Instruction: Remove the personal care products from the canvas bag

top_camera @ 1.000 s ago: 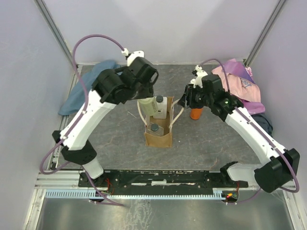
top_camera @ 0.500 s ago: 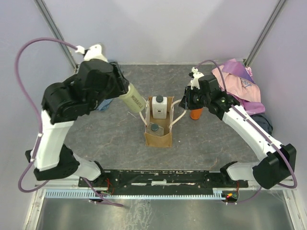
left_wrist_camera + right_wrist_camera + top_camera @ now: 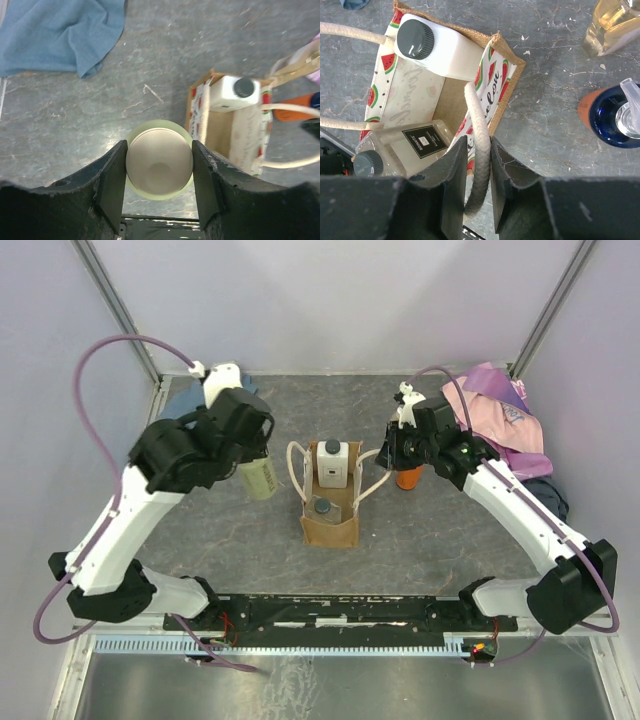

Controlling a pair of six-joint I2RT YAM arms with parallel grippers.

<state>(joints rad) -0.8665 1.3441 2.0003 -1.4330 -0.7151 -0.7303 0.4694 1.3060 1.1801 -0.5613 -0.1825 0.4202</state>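
The tan canvas bag (image 3: 330,525) stands mid-table with its cream handles up. Inside it are a white rectangular bottle with a dark cap (image 3: 332,462) and a clear bottle with a grey cap (image 3: 322,508); both also show in the right wrist view, the white one (image 3: 440,47) and the clear one (image 3: 405,147). My left gripper (image 3: 159,150) is shut on a pale cream-capped bottle (image 3: 159,161), held left of the bag (image 3: 227,132). My right gripper (image 3: 479,145) is shut on the bag's right handle (image 3: 479,125). An orange bottle with a blue cap (image 3: 610,112) stands right of the bag.
A blue cloth (image 3: 60,30) lies at the back left. A pink-purple cloth (image 3: 505,420) lies at the back right. A clear bottle of amber liquid (image 3: 615,22) stands behind the orange one. Metal frame posts and walls close in the sides.
My left arm carried the pale bottle from above the bag out to the left and still holds it up beside the bag. My right gripper stayed on the handle.
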